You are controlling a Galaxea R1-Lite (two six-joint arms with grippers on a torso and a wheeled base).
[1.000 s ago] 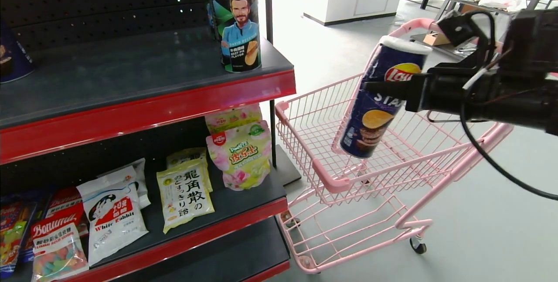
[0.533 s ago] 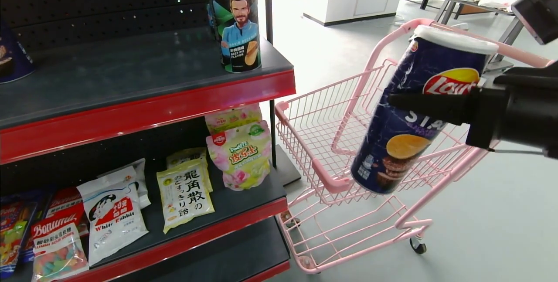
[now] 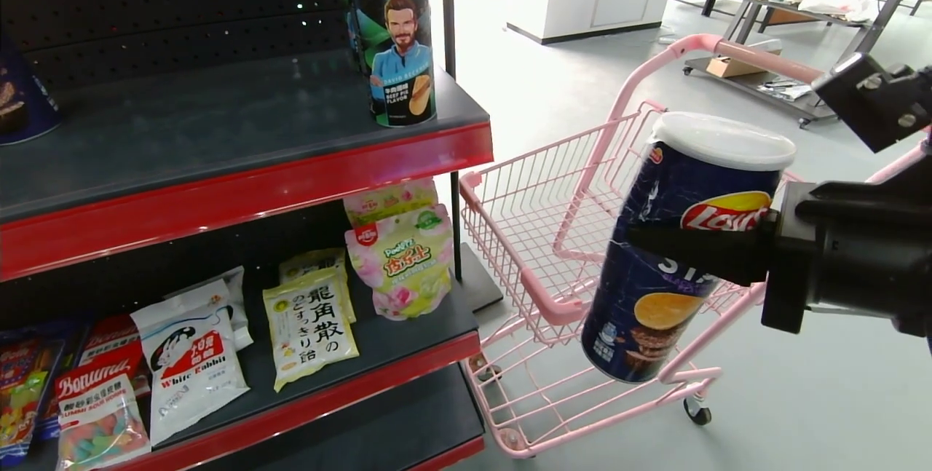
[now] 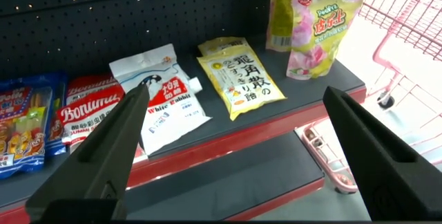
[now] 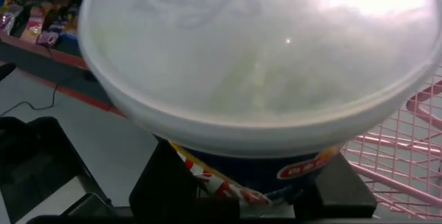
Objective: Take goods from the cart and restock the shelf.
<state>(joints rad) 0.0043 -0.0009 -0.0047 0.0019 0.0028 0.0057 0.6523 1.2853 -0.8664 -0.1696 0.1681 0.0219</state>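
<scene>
The right arm [image 3: 852, 260] reaches in level from the robot's right side. The right gripper [image 3: 688, 251] clamps sideways around the middle of a chip canister [image 3: 699, 172], one finger across its front, holding it nearly upright. The left gripper [image 4: 235, 96] has both black fingers [image 4: 110, 155] spread wide, holding nothing.

Light: bright, pouring across the floor [image 3: 568, 78], upper right.
Shadow: lower shelf [image 3: 422, 336] sits dim, lower left.
Glare: top of the can [image 5: 262, 65] washed white.
</scene>
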